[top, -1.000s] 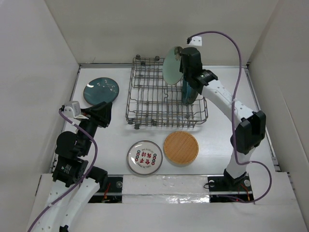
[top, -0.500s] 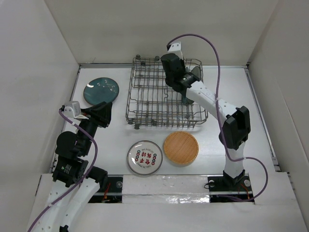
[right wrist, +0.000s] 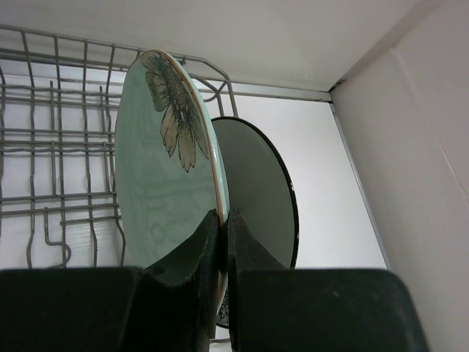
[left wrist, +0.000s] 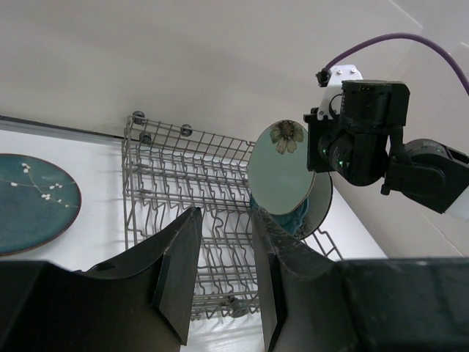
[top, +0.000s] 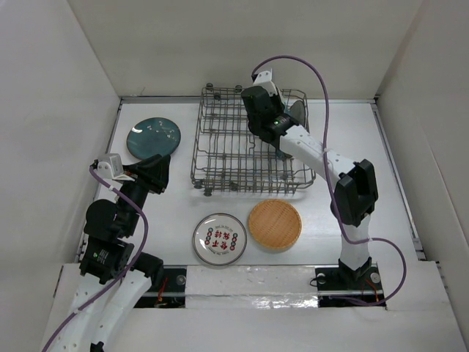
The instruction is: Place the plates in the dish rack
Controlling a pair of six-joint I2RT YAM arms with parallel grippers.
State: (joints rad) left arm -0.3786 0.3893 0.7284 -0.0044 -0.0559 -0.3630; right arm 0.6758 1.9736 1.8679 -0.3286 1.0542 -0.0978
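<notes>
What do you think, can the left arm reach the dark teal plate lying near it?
Probably yes. The dark teal plate lies flat just beyond the left gripper, which is open and empty, and nothing stands between.

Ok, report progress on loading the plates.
Done: a grey plate and a teal plate stand in the dish rack. In hand: the right end effector pinches the pale green plate at the rack. Remaining: dark speckled plate, patterned plate and tan plate on the table.

Two plates before dish rack, another plate left, perhaps three upright plates inside
</notes>
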